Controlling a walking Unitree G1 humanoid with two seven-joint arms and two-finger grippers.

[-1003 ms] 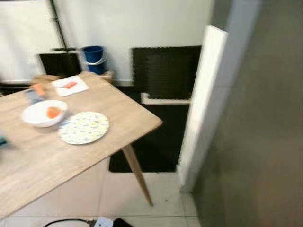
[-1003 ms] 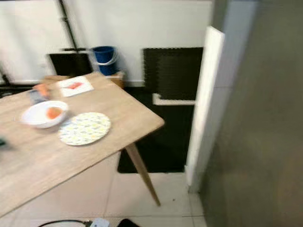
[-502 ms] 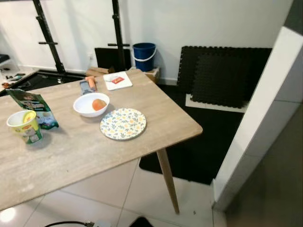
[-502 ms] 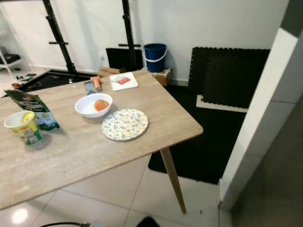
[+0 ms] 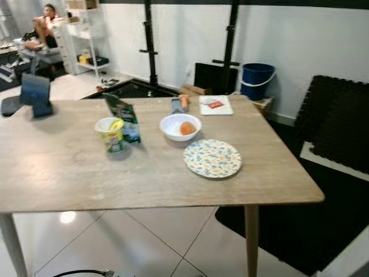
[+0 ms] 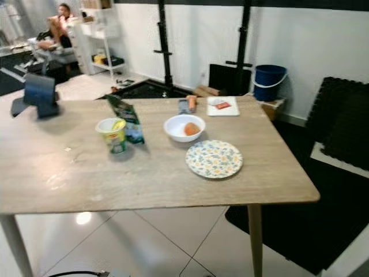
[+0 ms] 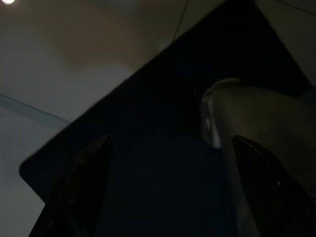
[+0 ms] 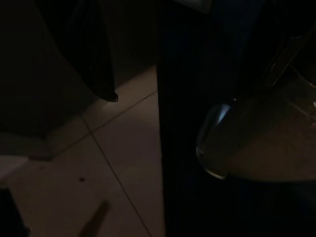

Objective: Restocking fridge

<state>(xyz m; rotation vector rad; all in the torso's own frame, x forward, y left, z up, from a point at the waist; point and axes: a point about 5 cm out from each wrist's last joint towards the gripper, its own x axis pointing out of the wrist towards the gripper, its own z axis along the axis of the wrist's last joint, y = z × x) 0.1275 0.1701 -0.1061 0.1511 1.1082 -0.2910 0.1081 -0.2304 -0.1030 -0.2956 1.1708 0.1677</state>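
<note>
Light wood surface (image 5: 69, 173): white bowl (image 5: 180, 127) w/ orange fruit (image 5: 187, 128), floral paper plate (image 5: 212, 158) just beside; yellow-green cup (image 5: 110, 134) touching dark green snack bag (image 5: 123, 117). Far edge: white flat pack w/ red label (image 5: 215, 105). Left gripper (image 7: 168, 187) jaws wide, over dark mat; right gripper (image 8: 59, 148) jaws: can't tell.

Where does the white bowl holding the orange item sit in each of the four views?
Left eye view: white bowl mid-table, behind the floral plate.
Right eye view: bowl, same spot.
Left wrist view: not in it.
Right wrist view: not in it.
Shared landmark: blue bucket by the wall.
</note>
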